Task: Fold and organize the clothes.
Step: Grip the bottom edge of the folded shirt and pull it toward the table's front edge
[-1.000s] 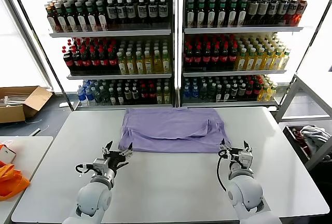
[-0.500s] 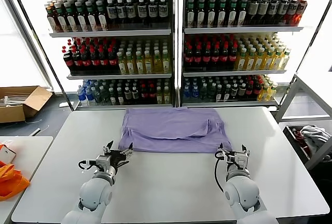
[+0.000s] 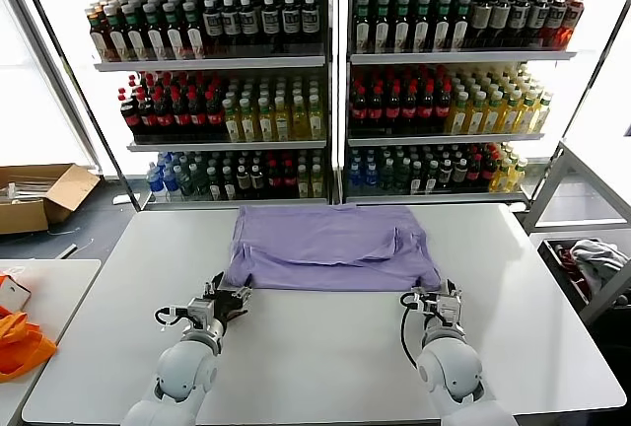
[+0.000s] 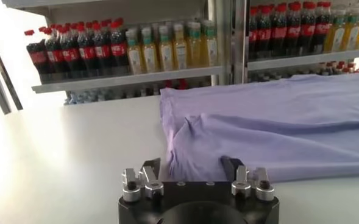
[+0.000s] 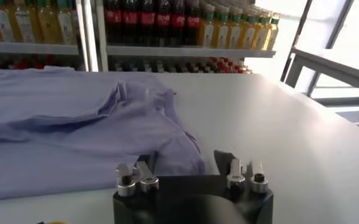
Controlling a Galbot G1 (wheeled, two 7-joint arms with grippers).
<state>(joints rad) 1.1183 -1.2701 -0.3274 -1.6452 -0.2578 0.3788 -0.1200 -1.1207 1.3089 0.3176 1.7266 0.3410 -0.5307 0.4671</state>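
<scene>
The lavender T-shirt [image 3: 330,247] lies partly folded on the white table [image 3: 325,357], toward the far side; no print shows. My left gripper [image 3: 233,294] is open at the shirt's near left corner, its fingers either side of the hem in the left wrist view [image 4: 193,168]. My right gripper [image 3: 431,296] is open at the near right corner, its fingers straddling the cloth's edge in the right wrist view [image 5: 185,159]. The shirt also fills much of the left wrist view [image 4: 270,125] and the right wrist view [image 5: 75,131].
Shelves of drink bottles [image 3: 325,91] stand behind the table. An orange cloth [image 3: 18,342] lies on a side table at left, a cardboard box [image 3: 39,194] on the floor beyond it. A bin with grey-white clothes [image 3: 592,258] stands at right.
Both grippers have lowered at the shirt's near corners; their open fingers now reach the hem.
</scene>
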